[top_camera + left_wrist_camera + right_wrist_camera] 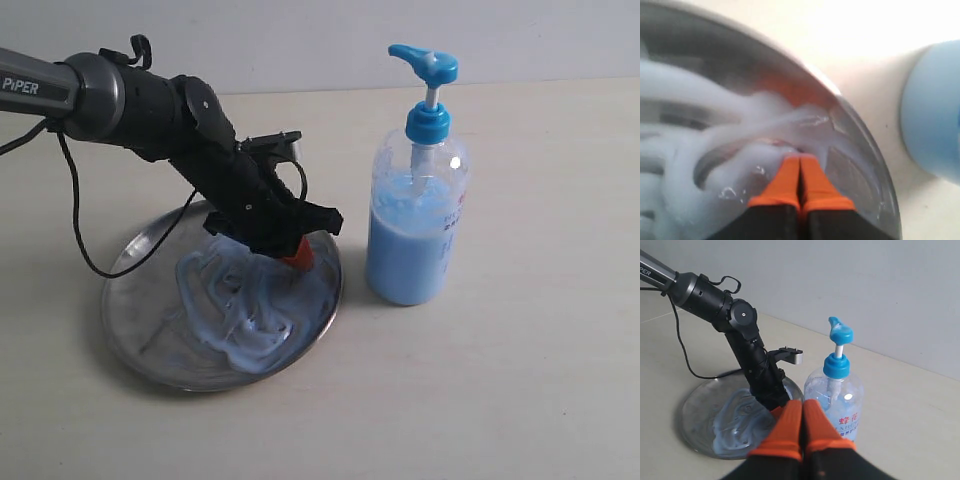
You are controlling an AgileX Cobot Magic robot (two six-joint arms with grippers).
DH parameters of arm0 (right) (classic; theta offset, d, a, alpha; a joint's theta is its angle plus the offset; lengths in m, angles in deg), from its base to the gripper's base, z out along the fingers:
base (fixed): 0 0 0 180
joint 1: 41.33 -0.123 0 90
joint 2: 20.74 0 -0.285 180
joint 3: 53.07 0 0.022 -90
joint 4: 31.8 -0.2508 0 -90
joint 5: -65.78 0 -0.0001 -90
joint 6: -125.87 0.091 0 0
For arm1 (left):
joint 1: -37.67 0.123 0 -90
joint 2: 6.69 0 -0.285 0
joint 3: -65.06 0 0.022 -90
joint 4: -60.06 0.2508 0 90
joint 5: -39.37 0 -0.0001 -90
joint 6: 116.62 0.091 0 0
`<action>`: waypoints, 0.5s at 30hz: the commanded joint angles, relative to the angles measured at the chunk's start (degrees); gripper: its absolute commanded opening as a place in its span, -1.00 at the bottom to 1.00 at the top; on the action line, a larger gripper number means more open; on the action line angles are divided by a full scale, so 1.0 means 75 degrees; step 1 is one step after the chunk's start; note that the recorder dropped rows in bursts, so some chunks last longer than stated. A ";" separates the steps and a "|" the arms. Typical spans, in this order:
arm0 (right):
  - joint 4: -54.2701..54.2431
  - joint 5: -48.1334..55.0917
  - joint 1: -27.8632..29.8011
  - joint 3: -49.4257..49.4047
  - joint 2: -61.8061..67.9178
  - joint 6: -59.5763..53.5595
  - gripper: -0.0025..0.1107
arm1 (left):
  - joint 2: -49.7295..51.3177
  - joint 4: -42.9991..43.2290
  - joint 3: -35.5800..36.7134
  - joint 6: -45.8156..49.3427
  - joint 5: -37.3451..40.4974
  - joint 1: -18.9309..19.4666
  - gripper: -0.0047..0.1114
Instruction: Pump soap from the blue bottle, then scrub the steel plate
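In the exterior view the left arm (200,130) enters from the upper left of the frame and slopes steeply down toward the centre, its wrist bent so the left gripper (298,258) points down into the steel plate (130,330). The plate lies flat on the pale table (520,380) in the lower left of the frame. Thick swirls of soap (250,320) cover its middle and right portion. The gripper's orange tips sit at the upper right part of the plate, near the rim, down in the soap. The left wrist view shows this gripper (800,160) clenched: its two orange fingers press together with only a thin dark seam between them and nothing clamped there, and their tips meet the foamy soap (680,165) inside the plate's rim (860,125). A black cable (80,230) hangs from the arm and loops down past the plate's left edge. The blue bottle (415,230) stands upright on the table right of centre, just beside the plate but apart from it, about two-thirds full of pale blue liquid. The right gripper (802,405) does not appear in the exterior view. Its own camera shows it raised above the table with its orange fingers closed against each other and empty, looking down on the bottle (837,390), the plate (687,415) and the left arm (740,335).
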 commanded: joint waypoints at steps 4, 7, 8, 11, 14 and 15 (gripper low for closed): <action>0.0002 -0.0034 -0.0004 -0.0039 -0.0030 0.0036 -0.96 | 0.0060 -0.0035 0.0039 -0.0018 -0.0914 0.0001 -0.92; 0.0002 -0.0034 -0.0004 -0.0039 -0.0030 0.0036 -0.96 | 0.0060 -0.0035 0.0039 -0.0158 -0.1002 0.0016 -0.92; 0.0002 -0.0034 -0.0004 -0.0039 -0.0030 0.0036 -0.96 | 0.0060 -0.0035 0.0039 -0.0240 -0.1017 0.0016 -0.92; 0.0002 -0.0034 -0.0004 -0.0039 -0.0030 0.0036 -0.96 | 0.0060 -0.0070 0.0039 -0.0255 -0.0827 -0.0002 -0.92; 0.0002 -0.0034 -0.0004 -0.0039 -0.0030 0.0036 -0.96 | 0.0060 -0.0089 0.0039 -0.0255 -0.0403 -0.0016 -0.92; 0.0002 -0.0034 -0.0004 -0.0039 -0.0030 0.0036 -0.96 | 0.0060 -0.0089 0.0039 -0.0255 -0.0248 -0.0016 -0.92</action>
